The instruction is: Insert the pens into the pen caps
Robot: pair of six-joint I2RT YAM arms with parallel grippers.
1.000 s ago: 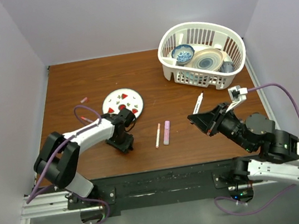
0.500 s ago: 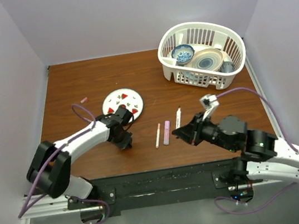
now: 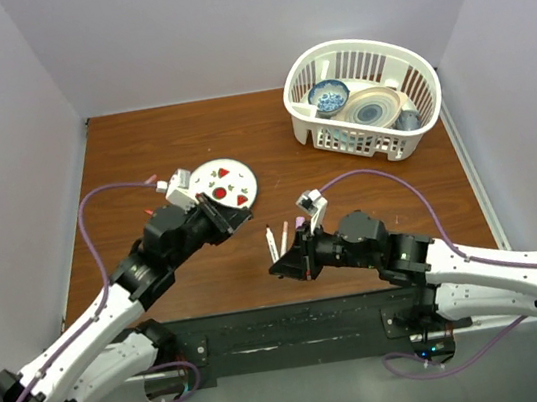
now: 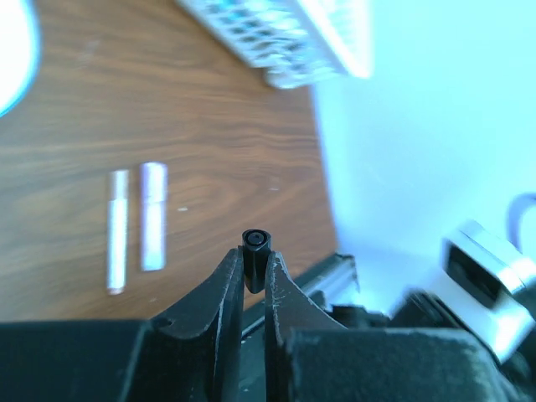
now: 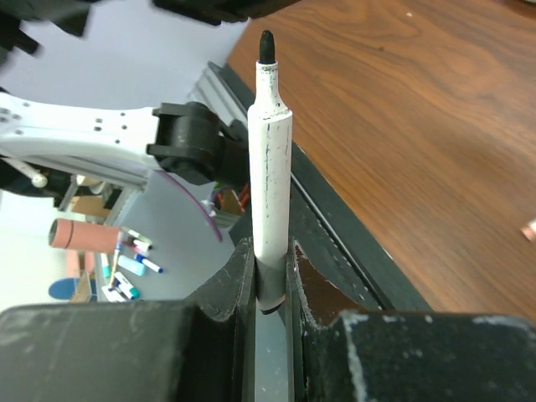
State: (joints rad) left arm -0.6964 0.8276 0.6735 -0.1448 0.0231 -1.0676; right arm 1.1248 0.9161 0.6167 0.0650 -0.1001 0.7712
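Wooden table [image 3: 140, 149]; basket [image 3: 366, 141] of dishes [image 3: 373, 107]

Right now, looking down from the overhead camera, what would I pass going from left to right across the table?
From the left: small pink cap → plate → white pen → basket.

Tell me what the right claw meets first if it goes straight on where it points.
Probably the left arm's forearm, though depth is unclear.
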